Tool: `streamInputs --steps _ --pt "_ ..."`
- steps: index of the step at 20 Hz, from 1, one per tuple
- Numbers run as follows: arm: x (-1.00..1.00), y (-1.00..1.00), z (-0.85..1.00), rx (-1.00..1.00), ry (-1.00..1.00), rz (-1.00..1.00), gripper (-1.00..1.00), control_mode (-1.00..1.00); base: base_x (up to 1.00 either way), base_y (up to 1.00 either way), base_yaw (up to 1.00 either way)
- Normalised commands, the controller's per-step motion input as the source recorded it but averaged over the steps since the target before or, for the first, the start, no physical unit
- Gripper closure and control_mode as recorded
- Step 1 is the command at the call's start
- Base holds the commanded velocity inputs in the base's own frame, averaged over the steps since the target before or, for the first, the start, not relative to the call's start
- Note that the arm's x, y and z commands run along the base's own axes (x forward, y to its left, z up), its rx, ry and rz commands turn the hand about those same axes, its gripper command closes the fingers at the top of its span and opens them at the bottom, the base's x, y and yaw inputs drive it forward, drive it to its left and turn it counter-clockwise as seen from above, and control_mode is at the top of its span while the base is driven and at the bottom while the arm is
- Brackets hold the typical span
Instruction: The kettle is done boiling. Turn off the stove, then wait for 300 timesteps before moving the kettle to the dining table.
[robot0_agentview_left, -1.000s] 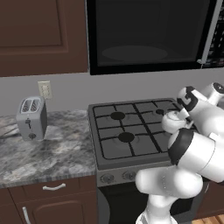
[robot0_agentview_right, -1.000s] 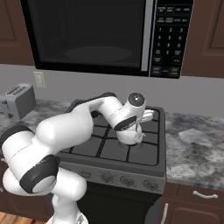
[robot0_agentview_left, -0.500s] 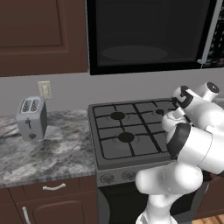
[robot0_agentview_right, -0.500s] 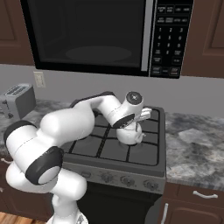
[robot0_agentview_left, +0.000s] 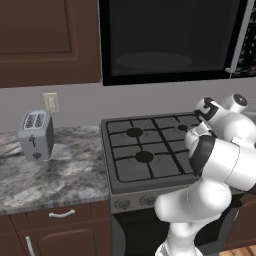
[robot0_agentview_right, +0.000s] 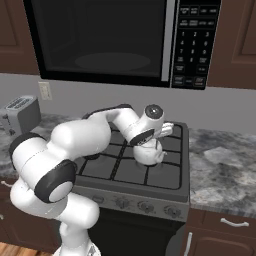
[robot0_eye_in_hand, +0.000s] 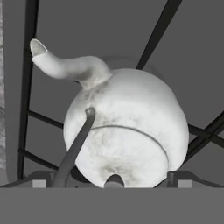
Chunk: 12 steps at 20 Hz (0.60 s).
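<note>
Gripper (robot0_eye_in_hand: 112, 183) hangs directly above the kettle (robot0_eye_in_hand: 127, 127), fingers spread wide and holding nothing, one tip on either side of the body. Kettle sits on the stove (robot0_agentview_right: 125, 172), near-right burner, spout angled away.

My arm has shifted slightly over the stove (robot0_agentview_left: 145, 150) in the last second. In the right base view the gripper (robot0_agentview_right: 150, 152) has stayed at about the same height over the kettle (robot0_eye_in_hand: 127, 127) at the front right burner. In the left base view the elbow now bulks larger.
</note>
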Motion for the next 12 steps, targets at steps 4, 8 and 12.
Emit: streamInputs --steps 4,8,12 --pt "0.08 0.0 -0.06 0.0 0.0 0.0 -1.0 -1.0 0.0 0.0 0.0" --pt "0.08 0.0 -0.05 0.0 0.0 0.0 -1.0 -1.0 0.0 0.0 0.0" --pt "0.0 0.02 -0.23 0.0 0.0 0.0 1.0 -1.0 0.0 0.0 0.0"
